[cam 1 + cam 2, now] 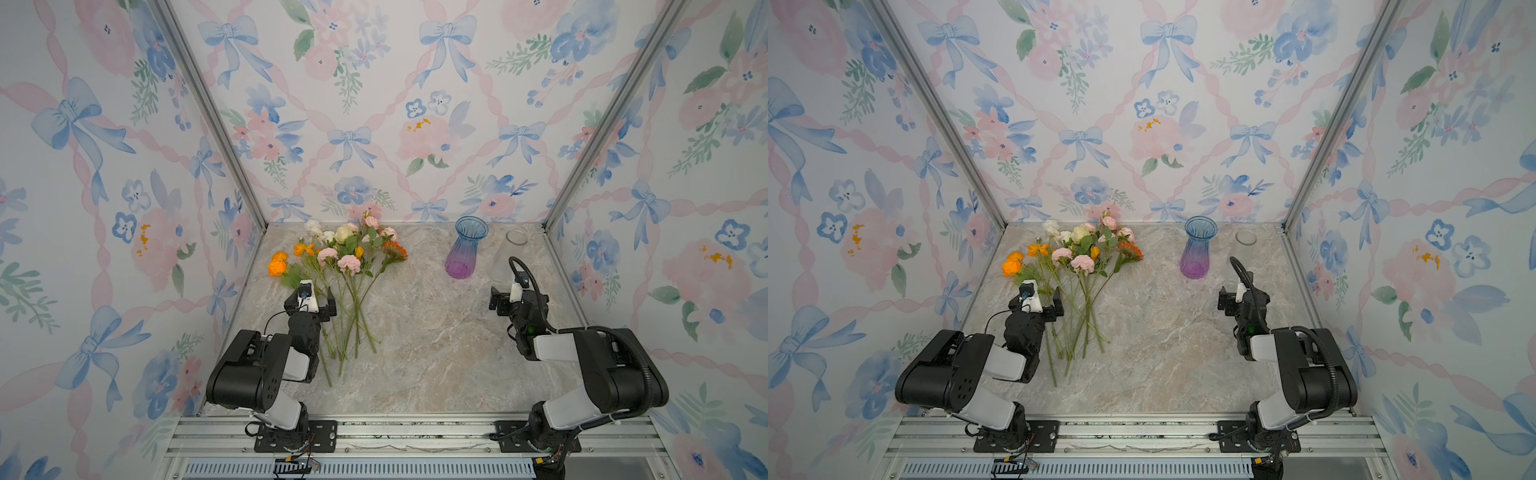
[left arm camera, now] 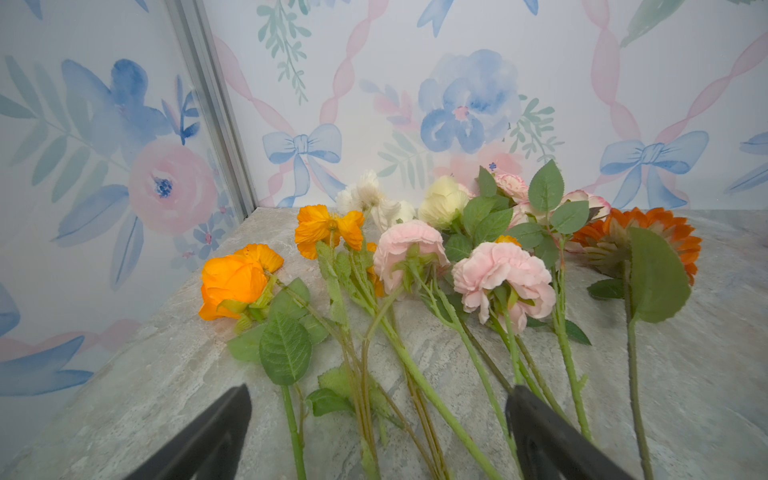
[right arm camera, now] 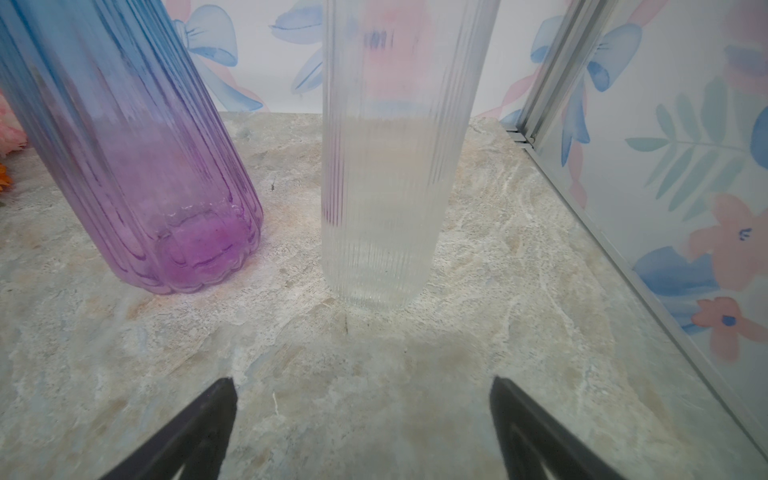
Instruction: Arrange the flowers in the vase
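Top views, flowers: the flowers (image 1: 348,262) lie flat in a loose fan on the left of the marble table (image 1: 436,349), blooms toward the back wall and stems converging toward the robot. None is in a vase yet.
Top views, vases: a blue-to-purple vase (image 1: 463,253) stands upright at the right rear, with a clear ribbed vase (image 1: 509,255) just beside it nearer the right wall. Both are empty and well apart from the flowers. Which one the task means cannot be told.
Top views, left gripper: the left gripper (image 1: 311,297) hangs low over the upper stems, just short of the blooms, jaws spread and holding nothing. It is probably placed for a first pick.
Top views, right gripper: the right gripper (image 1: 514,296) sits near the clear vase, facing it, spread and empty.
Left wrist, stems: several green stems run between the two black fingers (image 2: 216,432), and the pink and orange blooms lie beyond them. Stems make the sensible hold, since blooms would crush.
Left wrist, claw: it is wide apart and touches no stem.
Right wrist, vases: the clear ribbed vase stands straight ahead with the tinted one beside it, both on the table.
Right wrist, claw: it is open with bare marble between the fingers, likely waiting to steady a vase.
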You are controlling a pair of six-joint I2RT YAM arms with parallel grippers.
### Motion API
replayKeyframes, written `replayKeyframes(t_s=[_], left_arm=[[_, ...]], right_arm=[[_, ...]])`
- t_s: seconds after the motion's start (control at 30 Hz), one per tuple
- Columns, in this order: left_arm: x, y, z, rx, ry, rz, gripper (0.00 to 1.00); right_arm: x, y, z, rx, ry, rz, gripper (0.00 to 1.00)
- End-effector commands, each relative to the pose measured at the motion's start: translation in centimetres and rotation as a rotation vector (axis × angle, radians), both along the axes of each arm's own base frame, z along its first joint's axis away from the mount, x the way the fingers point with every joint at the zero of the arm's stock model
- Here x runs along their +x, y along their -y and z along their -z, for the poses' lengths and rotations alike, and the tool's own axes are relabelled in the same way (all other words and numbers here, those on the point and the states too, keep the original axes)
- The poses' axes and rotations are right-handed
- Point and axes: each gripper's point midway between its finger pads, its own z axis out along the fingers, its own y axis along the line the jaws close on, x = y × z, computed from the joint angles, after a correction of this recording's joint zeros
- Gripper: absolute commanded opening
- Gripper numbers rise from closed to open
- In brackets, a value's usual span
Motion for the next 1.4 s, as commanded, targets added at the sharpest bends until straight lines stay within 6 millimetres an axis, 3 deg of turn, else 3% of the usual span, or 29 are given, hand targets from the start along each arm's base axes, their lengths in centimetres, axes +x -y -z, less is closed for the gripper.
replayKeyframes(t_s=[0.0,0.1,0.3,0.37,0.53,0.63,0.8,0.9,0.97,1.07,1.17,1.37], left_arm=[[0.2,0.9,-0.3,0.019,0.006,0.037,0.98],[-0.2,0.9,-1.4,0.037,0.033,0.020,0.97],[-1.8,0.4,-3.7,0.069,0.067,-0.121,0.98],[-1.8,1.3,-4.1,0.048,0.035,-0.137,0.98],[-0.5,6.7,-7.6,0.051,-0.063,-0.061,0.97],[-0.1,12.0,-11.0,-0.047,-0.083,0.171,0.98],[-1.6,19.5,-18.6,-0.155,-0.083,0.589,0.98],[-3.0,23.4,-21.4,-0.089,-0.065,0.838,0.98],[-3.5,24.7,-21.6,-0.012,-0.041,0.918,0.98],[-3.5,25.3,-19.8,0.044,-0.010,0.939,0.98],[-3.4,25.6,-18.4,0.043,-0.011,0.938,0.98],[-3.0,24.0,-18.7,0.042,0.015,0.845,0.98]], right_arm=[[0.4,-0.1,-0.7,0.009,0.026,0.001,0.97],[0.0,0.0,-2.0,0.002,0.047,0.016,0.97],[-3.8,1.7,-4.7,0.045,0.064,0.124,0.97],[-4.5,2.4,-5.8,0.082,0.089,0.157,0.97],[-4.3,0.6,-7.0,0.144,0.087,0.069,0.97],[-4.0,-0.5,-7.6,0.169,0.100,0.007,0.97],[-3.8,-6.0,-9.8,0.192,0.166,-0.261,0.97],[-3.5,-9.2,-10.2,0.120,0.155,-0.360,0.97],[-2.8,-10.6,-10.5,0.061,0.142,-0.375,0.97],[-0.9,-12.0,-11.7,0.036,0.132,-0.373,0.97],[1.2,-11.8,-13.0,0.041,0.154,-0.320,0.97],[4.6,-11.9,-12.1,0.017,0.156,-0.272,0.97]])
